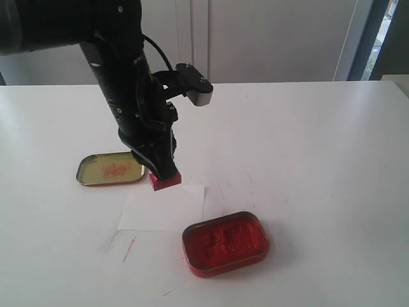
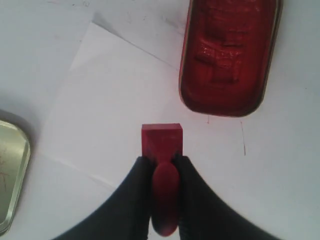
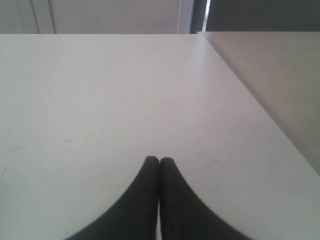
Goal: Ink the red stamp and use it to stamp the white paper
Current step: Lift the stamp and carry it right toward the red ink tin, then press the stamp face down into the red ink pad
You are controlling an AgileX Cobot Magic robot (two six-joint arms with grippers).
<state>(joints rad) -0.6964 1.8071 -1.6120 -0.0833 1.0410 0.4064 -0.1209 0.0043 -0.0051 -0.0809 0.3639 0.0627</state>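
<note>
My left gripper [image 1: 163, 173] is shut on the knob of the red stamp [image 1: 166, 181], whose rectangular base points down at the far edge of the white paper [image 1: 163, 208]. In the left wrist view the red stamp [image 2: 161, 140] hangs over the white paper [image 2: 115, 115], the black fingers [image 2: 140, 175] pinching its knob on both sides. The base does not touch the sheet. The red ink tin [image 1: 225, 242] lies open just right of the paper's near corner. My right gripper [image 3: 159, 161] is shut on nothing over bare tabletop; it does not show in the exterior view.
A gold tin lid [image 1: 110, 168] with red smears lies left of the stamp, close to the left arm. Faint red ink streaks [image 1: 130, 248] mark the table in front of the paper. The table's right edge [image 3: 250, 95] borders a second surface.
</note>
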